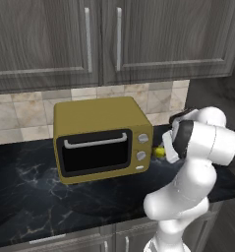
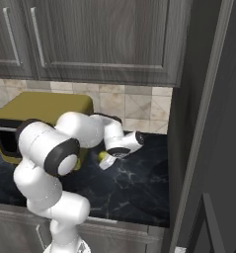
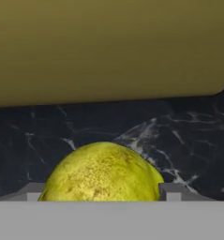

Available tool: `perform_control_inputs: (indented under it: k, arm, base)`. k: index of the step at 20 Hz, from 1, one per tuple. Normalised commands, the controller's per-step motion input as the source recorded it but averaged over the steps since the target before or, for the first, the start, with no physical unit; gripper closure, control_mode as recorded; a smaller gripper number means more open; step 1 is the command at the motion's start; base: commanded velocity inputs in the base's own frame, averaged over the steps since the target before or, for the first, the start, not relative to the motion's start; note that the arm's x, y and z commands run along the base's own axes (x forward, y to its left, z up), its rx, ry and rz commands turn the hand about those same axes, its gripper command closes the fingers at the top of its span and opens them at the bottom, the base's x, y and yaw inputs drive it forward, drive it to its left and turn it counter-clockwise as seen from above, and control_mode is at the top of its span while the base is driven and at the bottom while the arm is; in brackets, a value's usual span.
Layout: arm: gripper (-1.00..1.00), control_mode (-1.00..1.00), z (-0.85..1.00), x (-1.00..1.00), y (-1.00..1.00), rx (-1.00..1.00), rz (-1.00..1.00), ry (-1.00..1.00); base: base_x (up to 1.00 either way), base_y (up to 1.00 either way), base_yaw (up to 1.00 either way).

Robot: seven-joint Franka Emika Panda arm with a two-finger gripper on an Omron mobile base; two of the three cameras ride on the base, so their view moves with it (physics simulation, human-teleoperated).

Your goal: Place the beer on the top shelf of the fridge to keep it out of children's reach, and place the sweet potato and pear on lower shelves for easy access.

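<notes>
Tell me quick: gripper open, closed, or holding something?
Gripper: closed on the pear, a finger at each side of it, just above the dark counter.

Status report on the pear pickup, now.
Gripper closed around the pear, down on the black counter. Toaster oven close beside it. Fridge to the right.

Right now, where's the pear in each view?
Left base view: pear at mid-right, between the toaster oven and the gripper.
Right base view: pear left of centre, at the gripper.
Hand view: pear at bottom centre.
Shared landmark: the olive toaster oven.
</notes>
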Motion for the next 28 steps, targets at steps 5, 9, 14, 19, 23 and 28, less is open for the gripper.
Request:
perform_control_inputs:
  k: [5, 9, 14, 19, 23, 28]
  arm:
    - [1.0, -1.0, 0.92, -0.98, -0.28, 0.0, 0.0, 0.0]
    - [1.0, -1.0, 1.0, -1.0, 0.0, -0.06, 0.0, -0.01]
    - [1.0, -1.0, 0.92, -1.0, 0.05, -0.25, 0.0, 0.0]
    - [1.0, -1.0, 0.75, -0.95, 0.06, -0.25, 0.0, 0.0]
    - [1.0, -1.0, 0.71, -0.71, 0.03, -0.12, 0.0, 0.0]
    - [1.0, -1.0, 0.76, -0.59, 0.0, -0.03, -0.01, -0.04]
  base:
    - [0.0, 0.0, 0.0]
    - [0.0, 0.0, 0.0]
    - [0.0, 0.0, 0.0]
    - [0.0, 0.0, 0.0]
    - [0.0, 0.0, 0.0]
    - [0.0, 0.0, 0.0]
